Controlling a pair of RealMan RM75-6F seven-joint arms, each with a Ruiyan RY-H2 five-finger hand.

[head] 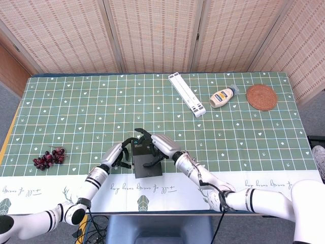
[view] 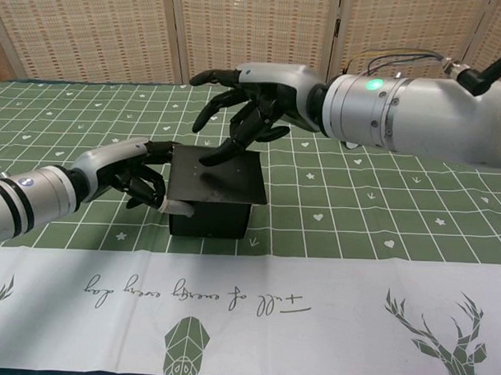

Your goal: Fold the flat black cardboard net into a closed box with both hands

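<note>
The black cardboard box (head: 148, 165) stands closed near the table's front edge, its lid (view: 220, 173) lying flat on top. My left hand (head: 117, 153) holds the box's left side, with curled fingers (view: 139, 182) against the wall and the thumb at the lower front corner. Over the box, my right hand (head: 159, 145) hovers with its fingers spread, and one fingertip (view: 209, 159) is just above the lid. The inside of the box is hidden.
A bunch of dark grapes (head: 48, 157) lies at the front left. At the back right are a white rack (head: 187, 94), a mayonnaise bottle (head: 222, 96) and a round woven coaster (head: 261, 96). A white runner (view: 246, 302) covers the table's front edge.
</note>
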